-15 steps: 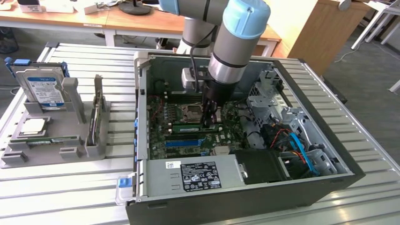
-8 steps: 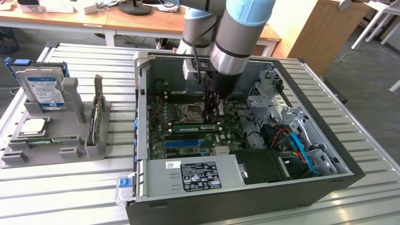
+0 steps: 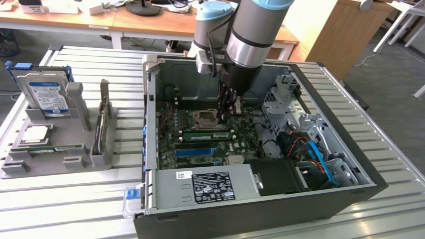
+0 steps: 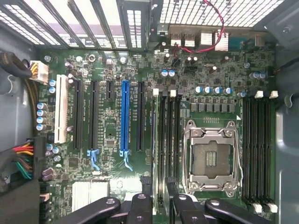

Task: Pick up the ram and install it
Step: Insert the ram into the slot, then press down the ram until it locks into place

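Observation:
A long green stick with a white label, the ram point(image 3: 207, 134), stands on edge in a memory slot just in front of the CPU socket point(image 3: 202, 118) inside the open computer case. My gripper point(image 3: 229, 112) hangs inside the case over the end of that slot bank toward the exterior view's right. In the wrist view my gripper point(image 4: 160, 206) is open, its black fingers point(image 4: 140, 207) straddling the end of the memory slots point(image 4: 167, 140) with nothing held between them. The ram's top edge cannot be told apart from the slots there.
A grey fixture point(image 3: 40, 164) at the exterior view's left holds a silver drive point(image 3: 47, 94), a chip and a thin green strip point(image 3: 53, 148). Case walls, a drive cage point(image 3: 285, 104), cables point(image 3: 312, 149) and the power supply point(image 3: 212, 186) surround the motherboard. More slots point(image 4: 257, 149) lie beyond the socket.

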`<state>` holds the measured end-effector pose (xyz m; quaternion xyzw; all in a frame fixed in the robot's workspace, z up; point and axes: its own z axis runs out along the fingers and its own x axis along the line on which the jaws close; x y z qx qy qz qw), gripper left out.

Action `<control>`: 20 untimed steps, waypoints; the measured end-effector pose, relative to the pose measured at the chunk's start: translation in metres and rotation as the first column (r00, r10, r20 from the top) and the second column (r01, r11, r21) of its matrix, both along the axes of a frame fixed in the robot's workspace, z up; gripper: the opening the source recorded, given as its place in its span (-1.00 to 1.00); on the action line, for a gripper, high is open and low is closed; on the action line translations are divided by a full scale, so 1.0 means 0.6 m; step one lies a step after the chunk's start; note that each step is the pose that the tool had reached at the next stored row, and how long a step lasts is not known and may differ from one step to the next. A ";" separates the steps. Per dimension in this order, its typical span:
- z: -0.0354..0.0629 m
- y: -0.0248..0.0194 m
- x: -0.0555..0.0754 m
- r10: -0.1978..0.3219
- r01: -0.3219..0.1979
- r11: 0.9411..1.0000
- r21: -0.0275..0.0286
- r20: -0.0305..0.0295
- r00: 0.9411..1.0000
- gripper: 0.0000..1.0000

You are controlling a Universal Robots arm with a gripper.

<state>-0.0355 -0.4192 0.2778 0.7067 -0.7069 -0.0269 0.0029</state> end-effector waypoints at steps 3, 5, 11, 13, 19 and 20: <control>0.000 0.0000 0.000 0.000 0.000 1.000 0.000 0.000 1.000 -0.51; 0.000 0.0000 0.000 0.000 0.000 1.000 0.000 0.000 1.000 -0.51; 0.000 0.0000 0.000 0.000 0.000 1.000 0.000 0.000 1.000 -0.51; 0.000 0.0000 0.000 0.000 0.000 1.000 0.000 0.000 1.000 -0.51; 0.000 0.0000 0.000 0.000 0.000 1.000 0.000 0.000 1.000 -0.79; 0.000 0.0000 0.000 0.000 0.000 1.000 0.000 0.000 1.000 -0.79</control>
